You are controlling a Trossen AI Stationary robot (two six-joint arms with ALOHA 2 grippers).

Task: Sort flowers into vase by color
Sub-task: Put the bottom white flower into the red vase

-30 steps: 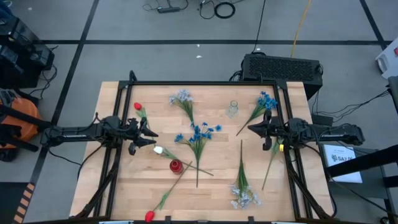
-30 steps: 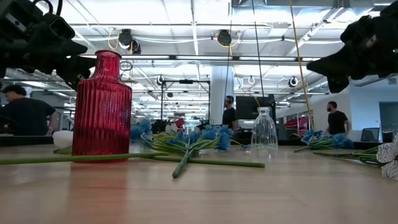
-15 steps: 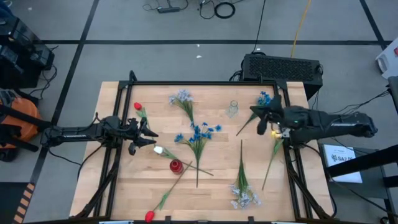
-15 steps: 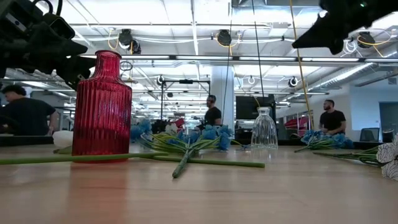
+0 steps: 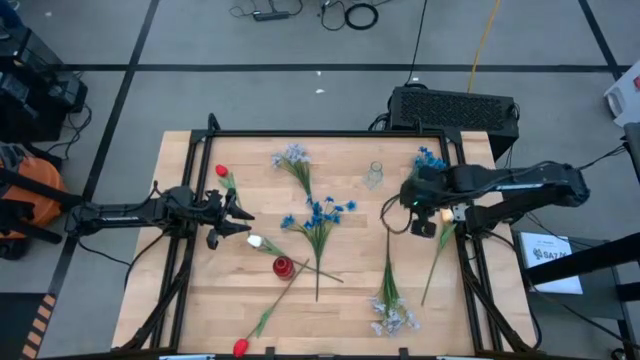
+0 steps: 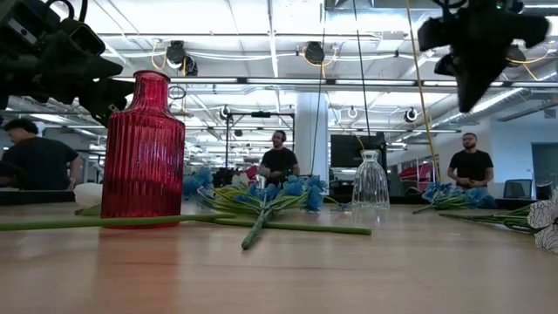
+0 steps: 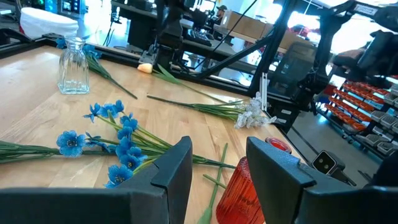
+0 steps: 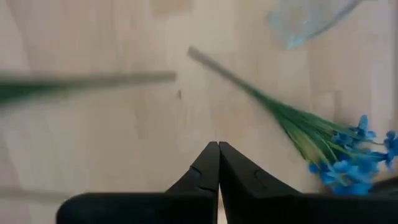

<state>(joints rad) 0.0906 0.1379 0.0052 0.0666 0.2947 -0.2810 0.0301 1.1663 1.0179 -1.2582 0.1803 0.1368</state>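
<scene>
Pressed together at the tips and holding nothing, the right gripper [image 8: 218, 163] points down at bare wood near the clear glass vase [image 5: 374, 175], with a bright blue flower bunch [image 8: 348, 158] lying just beside its line of approach; I judge it is lining up on the pale front bunch's bare stem end, where a pinch would not crush the blooms. Across the table [image 5: 200, 300], the left gripper [image 7: 217, 163] waits with its fingers spread and nothing between them, hanging near the red vase [image 5: 283, 266], probably kept clear until the right arm finishes. From above, the whole spread of flowers reads at once: another bright blue bunch [image 5: 318, 214] at mid-table with stems crossing toward the red vase, a pale blue-white cluster [image 5: 292, 156] toward the far edge, a second pale cluster [image 5: 393, 318] near the front edge, a red bud [image 5: 221, 171] at the left and another red bud [image 5: 240, 347] at the front edge, and a small white bloom [image 5: 254, 241] just under the left gripper. None stands in a vase, so sorting looks barely begun. The low view shows the red vase as ribbed and upright, and people in the room behind.
</scene>
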